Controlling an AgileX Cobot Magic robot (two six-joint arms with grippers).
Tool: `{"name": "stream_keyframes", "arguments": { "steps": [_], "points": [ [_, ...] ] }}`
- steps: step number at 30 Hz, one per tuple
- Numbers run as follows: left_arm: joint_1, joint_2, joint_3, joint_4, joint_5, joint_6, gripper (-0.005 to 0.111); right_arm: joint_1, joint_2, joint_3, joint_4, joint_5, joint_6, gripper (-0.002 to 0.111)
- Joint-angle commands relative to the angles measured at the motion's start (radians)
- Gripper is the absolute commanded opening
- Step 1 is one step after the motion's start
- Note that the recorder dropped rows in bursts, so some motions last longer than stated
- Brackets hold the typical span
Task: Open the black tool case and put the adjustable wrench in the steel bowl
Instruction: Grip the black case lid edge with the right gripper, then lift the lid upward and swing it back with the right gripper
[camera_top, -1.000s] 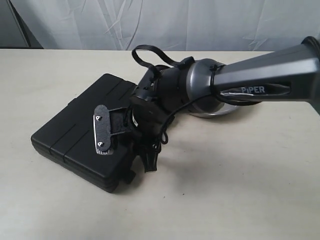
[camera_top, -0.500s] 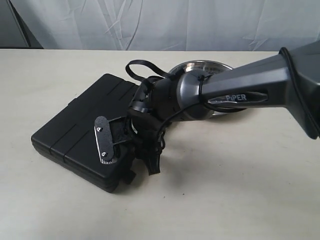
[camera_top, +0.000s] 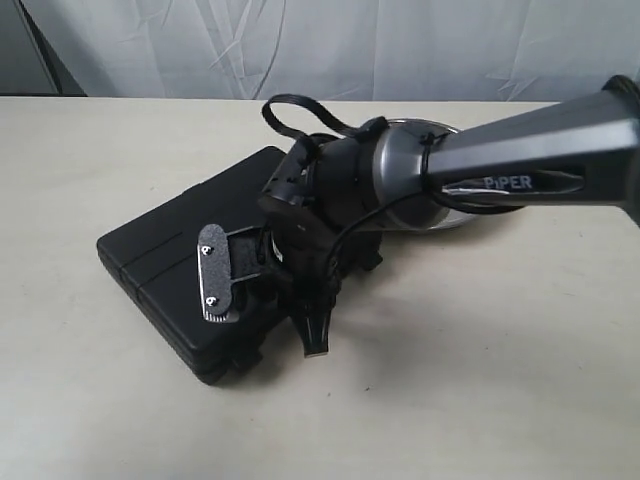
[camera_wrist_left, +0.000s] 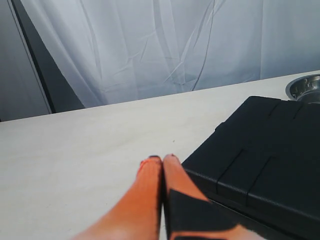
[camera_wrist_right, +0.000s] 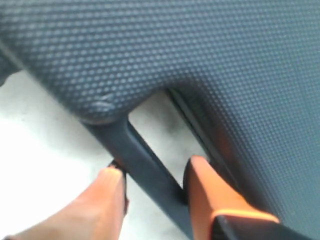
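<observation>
The black tool case (camera_top: 165, 250) lies shut and flat on the table, its ribbed lid up. My right gripper (camera_top: 262, 305) reaches across to the case's near edge. In the right wrist view, the gripper (camera_wrist_right: 155, 170) has one orange finger (camera_wrist_right: 205, 190) in the handle slot and the other outside, closing on the case's handle bar (camera_wrist_right: 145, 160). The steel bowl (camera_top: 445, 220) sits behind the right arm, mostly hidden. My left gripper (camera_wrist_left: 163, 159) is shut on nothing, held well above the table. The adjustable wrench is out of view.
A white curtain (camera_top: 330, 45) hangs behind the beige table (camera_top: 480, 380). The right arm (camera_top: 520, 165) spans the scene from the right edge, with a black cable loop (camera_top: 300, 105) above its wrist. The bowl's rim (camera_wrist_left: 306, 87) shows past the case in the left wrist view.
The case has slid to the right and turned a little, with the right gripper at its handle. The right arm dipped and came back up.
</observation>
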Motion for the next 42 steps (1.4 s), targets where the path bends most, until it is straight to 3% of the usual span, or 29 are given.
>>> {"name": "stream_keyframes", "arguments": {
  "steps": [1, 10, 20, 30, 35, 42],
  "points": [
    [-0.001, 0.004, -0.002, -0.002, -0.005, -0.001, 0.0, -0.005, -0.047, -0.001, 0.033, 0.004, 0.03, 0.0],
    [-0.001, 0.004, -0.002, -0.002, -0.005, -0.001, 0.0, 0.0, -0.058, -0.001, 0.047, 0.02, 0.033, 0.0],
    [-0.001, 0.004, -0.002, -0.002, -0.005, -0.001, 0.0, 0.104, -0.148, -0.001, -0.06, 0.017, 0.033, -0.001],
    [-0.001, 0.004, -0.002, -0.002, -0.005, -0.001, 0.0, 0.114, -0.27, -0.001, -0.126, -0.003, 0.033, -0.001],
    [-0.001, 0.004, -0.002, -0.002, -0.005, -0.001, 0.0, 0.114, -0.305, -0.001, -0.246, -0.148, 0.033, -0.001],
    [-0.001, 0.004, -0.002, -0.002, -0.005, -0.001, 0.0, 0.114, -0.305, -0.001, -0.176, -0.221, 0.033, -0.001]
  ]
}}
